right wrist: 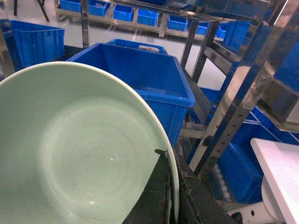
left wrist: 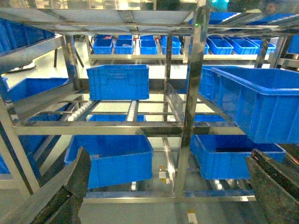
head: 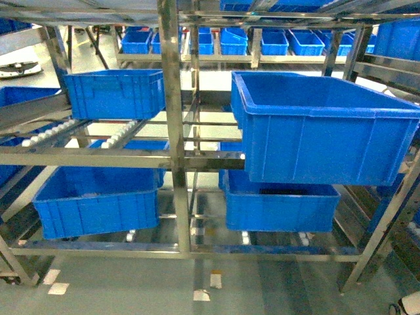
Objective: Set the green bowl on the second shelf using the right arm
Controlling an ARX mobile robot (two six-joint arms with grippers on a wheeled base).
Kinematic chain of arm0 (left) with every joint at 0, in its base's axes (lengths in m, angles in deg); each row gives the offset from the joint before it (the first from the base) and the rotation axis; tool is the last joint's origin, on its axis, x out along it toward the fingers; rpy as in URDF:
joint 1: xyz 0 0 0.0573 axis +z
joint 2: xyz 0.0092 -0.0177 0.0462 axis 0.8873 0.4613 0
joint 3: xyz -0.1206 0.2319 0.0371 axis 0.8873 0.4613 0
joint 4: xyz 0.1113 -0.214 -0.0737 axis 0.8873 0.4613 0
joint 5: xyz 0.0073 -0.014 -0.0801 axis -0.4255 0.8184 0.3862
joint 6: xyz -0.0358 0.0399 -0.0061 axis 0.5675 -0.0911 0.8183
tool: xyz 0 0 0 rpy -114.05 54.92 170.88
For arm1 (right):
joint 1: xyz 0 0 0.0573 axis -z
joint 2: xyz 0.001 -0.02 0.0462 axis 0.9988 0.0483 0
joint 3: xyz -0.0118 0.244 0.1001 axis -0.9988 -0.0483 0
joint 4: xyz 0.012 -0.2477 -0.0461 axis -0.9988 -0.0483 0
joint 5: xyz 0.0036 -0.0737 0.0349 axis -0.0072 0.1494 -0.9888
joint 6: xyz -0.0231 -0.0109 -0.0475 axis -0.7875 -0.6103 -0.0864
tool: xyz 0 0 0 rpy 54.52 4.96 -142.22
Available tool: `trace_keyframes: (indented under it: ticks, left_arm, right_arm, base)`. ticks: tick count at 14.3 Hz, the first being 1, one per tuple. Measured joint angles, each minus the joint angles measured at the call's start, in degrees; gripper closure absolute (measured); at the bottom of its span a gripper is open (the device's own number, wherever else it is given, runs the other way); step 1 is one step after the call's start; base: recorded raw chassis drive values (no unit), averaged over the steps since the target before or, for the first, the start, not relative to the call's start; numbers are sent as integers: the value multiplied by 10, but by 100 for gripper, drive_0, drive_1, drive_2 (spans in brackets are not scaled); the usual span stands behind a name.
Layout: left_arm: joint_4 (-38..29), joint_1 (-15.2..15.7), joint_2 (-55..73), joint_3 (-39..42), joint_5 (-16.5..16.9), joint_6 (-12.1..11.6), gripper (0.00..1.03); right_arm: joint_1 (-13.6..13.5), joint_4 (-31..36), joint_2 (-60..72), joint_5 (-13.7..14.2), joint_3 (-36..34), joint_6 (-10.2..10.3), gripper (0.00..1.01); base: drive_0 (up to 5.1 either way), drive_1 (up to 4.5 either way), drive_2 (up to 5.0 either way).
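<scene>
Right gripper [right wrist: 172, 196] jaws clamped on rim of green bowl [right wrist: 70, 149], before a blue crate [right wrist: 140, 74]; left gripper [left wrist: 168, 186] jaws apart, facing the rack [left wrist: 187, 126]

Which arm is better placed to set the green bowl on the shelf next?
Right. Its fingers pinch the green bowl by the rim, near the big blue crate. The left gripper is open and holds nothing.
</scene>
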Motion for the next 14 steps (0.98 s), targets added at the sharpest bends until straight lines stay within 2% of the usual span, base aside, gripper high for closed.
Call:
trace_keyframes:
  ticks: [1,14]
  left_arm:
    - [0,0,0,0,1,0,5]
    - [-3,0,0,0,1,0,5]
  right_arm:
    - [0,0,0,0,0,0,99]
    - [-1,-1,0,0,0,0,99]
  base:
    - [0,0,0]
    - [1,434,-431]
